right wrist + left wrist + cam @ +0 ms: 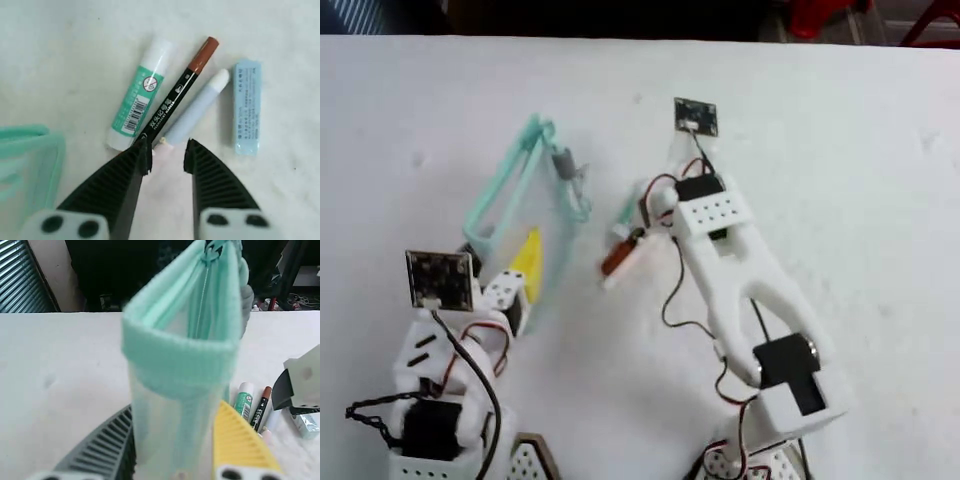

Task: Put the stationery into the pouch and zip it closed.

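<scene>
A clear plastic pouch with a mint-green fabric rim (505,178) lies left of centre on the white table (840,150), its zip undone and its mouth gaping. The left gripper (177,407) is clamped on the pouch's near end, with a grey ribbed finger on one side and a yellow one on the other. Just right of the pouch, four items lie side by side, from left to right: a green-and-white glue stick (140,107), a black marker with a brown cap (177,90), a pale grey-blue pen with a white cap (195,110) and a light-blue rectangular eraser (247,107). The right gripper (166,152) hangs over their near ends, its black jaws parted with the tips on either side of the pale pen's end.
</scene>
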Robot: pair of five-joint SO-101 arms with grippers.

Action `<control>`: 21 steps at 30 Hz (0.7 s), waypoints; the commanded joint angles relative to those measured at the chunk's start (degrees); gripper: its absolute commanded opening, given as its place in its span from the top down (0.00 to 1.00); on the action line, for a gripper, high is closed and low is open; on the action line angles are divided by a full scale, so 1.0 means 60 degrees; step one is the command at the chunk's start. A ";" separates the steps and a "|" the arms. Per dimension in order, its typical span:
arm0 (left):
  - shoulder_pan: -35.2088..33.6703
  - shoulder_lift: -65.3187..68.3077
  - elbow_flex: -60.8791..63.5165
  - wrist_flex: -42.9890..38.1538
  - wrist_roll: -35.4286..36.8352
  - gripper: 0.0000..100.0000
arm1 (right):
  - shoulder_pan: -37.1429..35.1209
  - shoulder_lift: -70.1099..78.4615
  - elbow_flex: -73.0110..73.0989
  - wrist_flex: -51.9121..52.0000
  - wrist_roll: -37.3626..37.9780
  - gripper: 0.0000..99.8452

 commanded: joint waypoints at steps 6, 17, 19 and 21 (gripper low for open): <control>-0.0051 -0.0066 -0.0088 -0.0190 0.0088 0.79 | 0.0154 0.1033 -0.1040 0.0066 -0.0059 0.91; -0.0051 -0.0066 -0.0088 -0.0176 0.0088 0.79 | 0.0242 0.3143 -0.3048 0.1238 -0.0088 0.83; -0.0051 -0.0066 -0.0088 -0.0176 0.0088 0.79 | 0.0242 0.3392 -0.3223 0.1223 -0.0088 0.83; -0.0051 -0.0066 -0.0088 -0.0176 0.0088 0.79 | 0.0242 0.3641 -0.3355 0.1209 -0.0073 0.83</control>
